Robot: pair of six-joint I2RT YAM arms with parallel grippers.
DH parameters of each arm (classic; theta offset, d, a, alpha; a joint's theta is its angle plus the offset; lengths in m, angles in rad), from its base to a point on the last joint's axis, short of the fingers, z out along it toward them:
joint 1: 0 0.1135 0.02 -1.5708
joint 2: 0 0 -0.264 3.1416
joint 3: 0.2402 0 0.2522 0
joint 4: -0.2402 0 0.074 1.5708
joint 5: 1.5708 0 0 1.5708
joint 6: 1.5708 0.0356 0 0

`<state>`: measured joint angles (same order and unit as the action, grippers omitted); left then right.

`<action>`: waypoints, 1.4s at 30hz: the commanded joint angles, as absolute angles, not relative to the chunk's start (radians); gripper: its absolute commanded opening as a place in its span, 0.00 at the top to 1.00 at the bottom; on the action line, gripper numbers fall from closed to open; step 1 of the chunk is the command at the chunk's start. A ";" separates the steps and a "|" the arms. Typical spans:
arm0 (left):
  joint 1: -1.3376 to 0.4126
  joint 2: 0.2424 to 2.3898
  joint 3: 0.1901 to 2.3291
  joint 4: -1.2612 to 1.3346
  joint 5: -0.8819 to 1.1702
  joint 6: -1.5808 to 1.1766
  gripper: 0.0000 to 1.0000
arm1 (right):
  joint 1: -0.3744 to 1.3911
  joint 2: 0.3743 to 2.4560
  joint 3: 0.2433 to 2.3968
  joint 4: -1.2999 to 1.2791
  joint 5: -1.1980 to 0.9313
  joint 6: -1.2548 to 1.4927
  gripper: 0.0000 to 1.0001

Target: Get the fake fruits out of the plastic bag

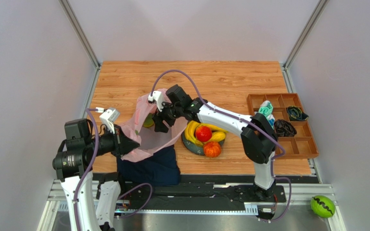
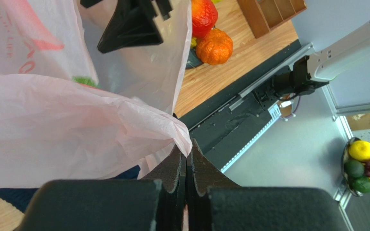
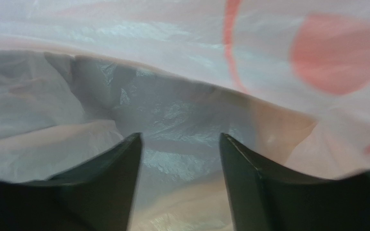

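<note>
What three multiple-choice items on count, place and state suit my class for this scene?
1. How many round fruits lie on the plate? A one; B two; C four.
2. Where is the right gripper? A inside the plastic bag; B over the plate; C beside its base.
3. The left gripper is: A wide open; B shut on the bag's edge; C shut on a fruit.
1 B: one red, one orange. 2 A: bag film surrounds its open fingers. 3 B: pink film is pinched between its closed fingers.
</note>
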<state>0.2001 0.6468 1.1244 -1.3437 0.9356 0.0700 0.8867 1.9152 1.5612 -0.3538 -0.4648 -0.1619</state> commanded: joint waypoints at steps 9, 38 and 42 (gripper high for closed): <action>0.232 0.678 1.175 -1.497 1.045 0.161 1.00 | 0.920 2.195 1.805 -0.227 -0.296 0.077 0.00; 0.236 0.753 1.368 -1.528 0.962 0.152 1.00 | 0.894 2.049 1.645 -0.297 -0.123 -0.023 1.00; 0.239 0.802 1.491 -1.487 0.977 0.160 1.00 | 0.890 1.821 1.462 -0.345 -0.156 -0.070 1.00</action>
